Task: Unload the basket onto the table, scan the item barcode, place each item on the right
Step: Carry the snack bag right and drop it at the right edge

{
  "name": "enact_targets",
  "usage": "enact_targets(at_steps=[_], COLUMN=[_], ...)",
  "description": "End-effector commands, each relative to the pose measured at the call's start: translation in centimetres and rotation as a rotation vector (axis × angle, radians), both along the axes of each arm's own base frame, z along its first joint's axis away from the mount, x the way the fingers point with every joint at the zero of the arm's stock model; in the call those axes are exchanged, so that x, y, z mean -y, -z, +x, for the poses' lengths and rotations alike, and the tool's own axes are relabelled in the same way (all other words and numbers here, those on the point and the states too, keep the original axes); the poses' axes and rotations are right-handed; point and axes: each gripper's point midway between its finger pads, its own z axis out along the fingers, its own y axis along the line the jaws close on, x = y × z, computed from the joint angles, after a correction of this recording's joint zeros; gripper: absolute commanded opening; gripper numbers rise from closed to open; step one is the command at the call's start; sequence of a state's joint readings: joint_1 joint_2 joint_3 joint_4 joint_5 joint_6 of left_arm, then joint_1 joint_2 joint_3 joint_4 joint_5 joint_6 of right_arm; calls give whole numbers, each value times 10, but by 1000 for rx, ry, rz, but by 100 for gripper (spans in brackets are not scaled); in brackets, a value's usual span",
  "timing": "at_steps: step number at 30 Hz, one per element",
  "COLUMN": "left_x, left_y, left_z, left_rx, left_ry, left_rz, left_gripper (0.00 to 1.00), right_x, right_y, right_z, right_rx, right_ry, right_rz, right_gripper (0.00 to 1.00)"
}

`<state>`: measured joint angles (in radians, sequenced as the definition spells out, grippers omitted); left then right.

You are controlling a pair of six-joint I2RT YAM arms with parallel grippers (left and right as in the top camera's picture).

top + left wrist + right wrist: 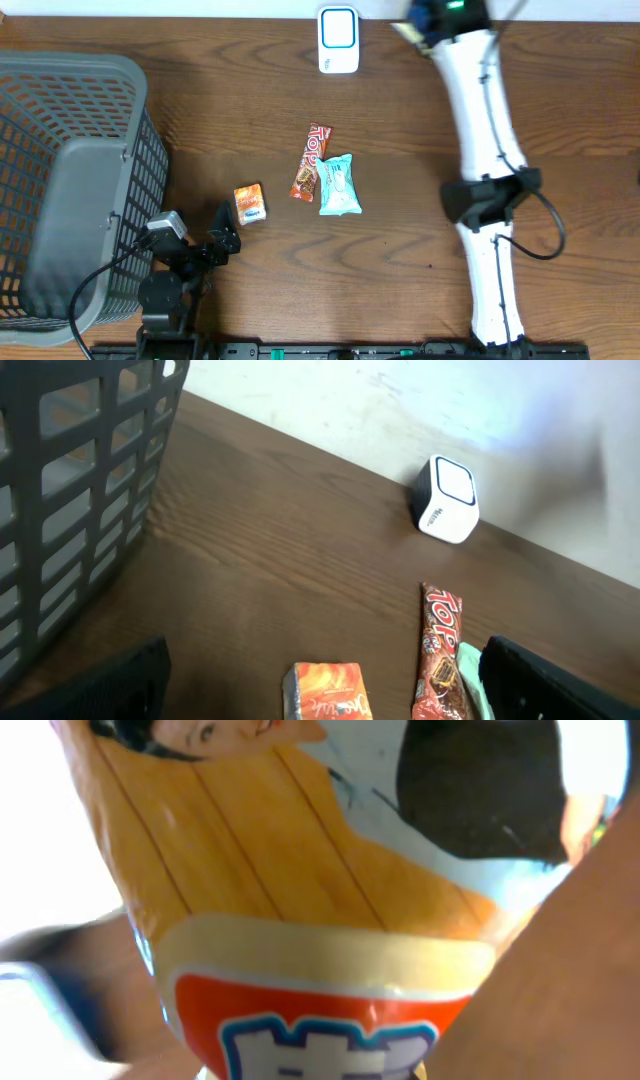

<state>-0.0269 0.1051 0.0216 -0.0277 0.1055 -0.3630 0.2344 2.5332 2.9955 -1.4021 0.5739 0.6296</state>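
Overhead: right arm (485,150) runs up the table's (400,250) right side to the far edge. The right pincer (420,20) is moving there, just right of the barcode scanner (338,40), and is cropped, so its load hardly shows. The scanner stands mid far edge. The left pincer (226,230) is by the near-left corner beside the grey basket (60,190), jaws wide, empty. An orange carton (249,203), Top chocolate bar (311,162) and teal packet (338,185) lie mid-table, apart from both pincers.

Left wrist: jaws spread to both lower corners with nothing between them. The carton is just ahead, the scanner beyond at the far edge.

Right wrist: a snack packet (300,920) fills the view. It is glossy film with an orange panel, a printed face on top and a red band with blue-white lettering below, all blurred. Fingers not visible; the pincer is closed tight, judged pinching the packet. No barcode on this side.

Step judged: carrying the packet away from the scanner to the table's right side to release it. Do it well: keep the grip firm on the way, bring the packet low over clear table, and only then open the jaws.
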Motion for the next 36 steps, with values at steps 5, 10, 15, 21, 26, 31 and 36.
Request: enact_targets(at_steps=[5, 10, 15, 21, 26, 31, 36], left_x=[0, 0, 1, 0, 0, 0, 0], left_y=[16, 16, 16, 16, 16, 16, 16], left_z=[-2, -2, -2, -2, -2, -2, -2], left_rx=[-50, -50, -50, -50, -50, -50, -50], left_ry=[3, 3, 3, 3, 3, 3, 3], left_rz=[-10, -9, -9, -10, -10, -10, -10], left_gripper=[98, 98, 98, 98, 98, 98, 98], right_x=[140, 197, 240, 274, 302, 333, 362], right_y=[7, 20, 22, 27, 32, 52, 100], right_z=[-49, -74, -93, -109, -125, -135, -132], right_rx=[-128, -184, -215, -235, -285, -352, -474], right_ry=[301, 402, 459, 492, 511, 535, 432], right_rz=[27, 123, 123, 163, 126, 87, 46], right_gripper=[1, 1, 1, 1, 1, 1, 1])
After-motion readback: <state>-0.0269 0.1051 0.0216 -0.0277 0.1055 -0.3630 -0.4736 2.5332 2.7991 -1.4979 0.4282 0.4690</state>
